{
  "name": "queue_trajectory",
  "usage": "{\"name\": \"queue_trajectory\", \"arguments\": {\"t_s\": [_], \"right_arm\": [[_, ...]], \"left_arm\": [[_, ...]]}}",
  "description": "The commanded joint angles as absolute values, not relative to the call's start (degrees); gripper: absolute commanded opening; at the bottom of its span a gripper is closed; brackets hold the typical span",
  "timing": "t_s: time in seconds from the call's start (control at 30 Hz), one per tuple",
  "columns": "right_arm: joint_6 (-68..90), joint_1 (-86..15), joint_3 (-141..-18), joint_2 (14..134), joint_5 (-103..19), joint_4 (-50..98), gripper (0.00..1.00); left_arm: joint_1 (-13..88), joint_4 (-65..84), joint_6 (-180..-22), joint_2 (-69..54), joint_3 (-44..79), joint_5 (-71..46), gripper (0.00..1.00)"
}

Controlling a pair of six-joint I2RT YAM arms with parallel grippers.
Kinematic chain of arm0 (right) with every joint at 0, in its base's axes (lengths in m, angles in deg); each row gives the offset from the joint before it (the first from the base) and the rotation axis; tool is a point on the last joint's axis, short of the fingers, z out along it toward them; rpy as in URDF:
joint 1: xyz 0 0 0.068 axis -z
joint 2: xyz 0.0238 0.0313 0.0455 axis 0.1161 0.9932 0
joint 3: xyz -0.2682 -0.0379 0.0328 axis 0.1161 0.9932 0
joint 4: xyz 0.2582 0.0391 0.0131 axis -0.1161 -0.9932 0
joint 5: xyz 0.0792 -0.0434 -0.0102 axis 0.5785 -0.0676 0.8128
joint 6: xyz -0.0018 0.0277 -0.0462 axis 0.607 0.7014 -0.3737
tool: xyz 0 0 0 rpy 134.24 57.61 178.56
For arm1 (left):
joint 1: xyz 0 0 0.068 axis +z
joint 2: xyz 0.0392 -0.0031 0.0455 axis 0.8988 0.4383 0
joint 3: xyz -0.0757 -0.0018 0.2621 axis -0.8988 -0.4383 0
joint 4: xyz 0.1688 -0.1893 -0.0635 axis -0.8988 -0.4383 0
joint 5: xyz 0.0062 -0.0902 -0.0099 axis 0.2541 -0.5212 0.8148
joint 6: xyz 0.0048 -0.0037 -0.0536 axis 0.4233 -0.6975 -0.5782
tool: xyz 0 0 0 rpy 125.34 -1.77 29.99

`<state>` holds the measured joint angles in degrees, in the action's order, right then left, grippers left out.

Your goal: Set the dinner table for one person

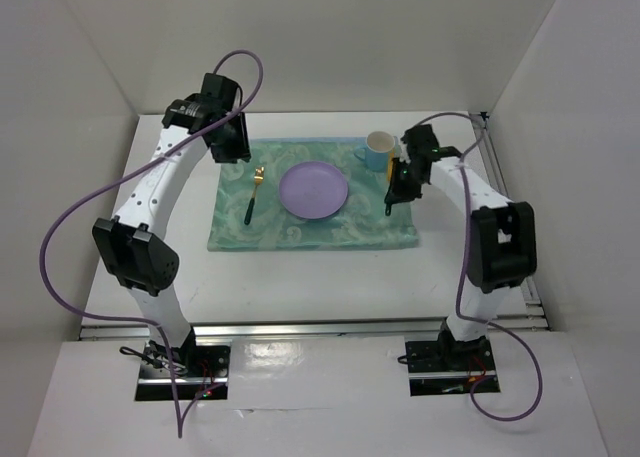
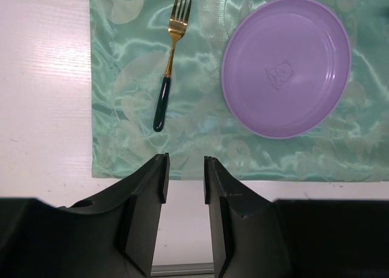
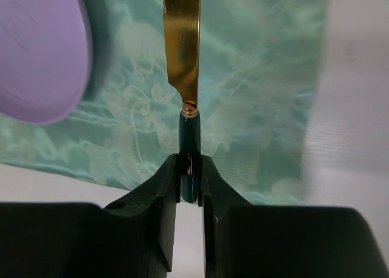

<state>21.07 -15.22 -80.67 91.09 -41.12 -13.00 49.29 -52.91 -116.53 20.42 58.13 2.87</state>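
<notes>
White left arm [image 1: 165,172] and right arm [image 1: 457,179], black joints, 2 looping purple cables [image 1: 44,257], blocky black left pincer [image 2: 185,168].

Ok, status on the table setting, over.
Left tool open, empty, beside placemat. Right tool shut on knife, right of plate. Fork, plate, cup on placemat, on dinner table. Cup close to right tool.

White dinner table [image 1: 300,287], green patterned placemat [image 1: 310,235], purple plate [image 1: 314,190], gold knife [image 3: 181,47]
</notes>
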Motion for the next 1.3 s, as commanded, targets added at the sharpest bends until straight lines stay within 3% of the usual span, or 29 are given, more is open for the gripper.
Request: {"name": "queue_trajectory", "arguments": {"t_s": [0.0,0.73,0.8,0.83,0.87,0.93,0.97,1.03,1.07,1.27], "right_arm": [[17.5,-19.1,-83.5,95.0,-43.1,-19.8,0.00],[21.3,-20.8,-83.8,103.9,-43.1,-17.4,0.02],[21.9,-20.8,-84.3,104.6,-44.6,-18.0,0.16],[22.5,-20.8,-84.3,104.6,-45.2,-18.0,0.37],[22.5,-21.4,-84.3,104.6,-45.7,-18.0,0.48],[22.5,-22.0,-85.0,104.0,-46.3,-18.0,0.61],[23.1,-22.0,-85.0,103.2,-47.0,-18.7,0.76],[23.1,-22.0,-86.6,101.7,-47.7,-20.1,0.86],[23.1,-22.0,-87.1,101.0,-48.7,-20.7,0.96],[25.9,-21.3,-89.2,90.9,-55.4,-23.7,1.00]], "left_arm": [[49.4,-53.0,-117.3,17.2,58.1,2.9,0.47],[49.4,-53.5,-117.3,15.4,55.4,2.7,0.47],[49.4,-53.5,-117.3,15.4,55.4,2.7,0.47],[49.4,-53.5,-117.3,15.4,55.4,3.3,0.47],[49.4,-53.5,-117.3,14.9,54.8,3.3,0.47],[49.4,-53.5,-117.3,14.9,54.8,3.9,0.47],[49.4,-53.5,-117.9,14.9,54.8,4.4,0.47],[49.4,-54.1,-117.9,14.9,54.8,4.4,0.47],[49.4,-54.1,-117.9,14.9,54.8,4.4,0.47],[49.4,-54.1,-117.9,13.3,54.3,3.9,0.47]]}}
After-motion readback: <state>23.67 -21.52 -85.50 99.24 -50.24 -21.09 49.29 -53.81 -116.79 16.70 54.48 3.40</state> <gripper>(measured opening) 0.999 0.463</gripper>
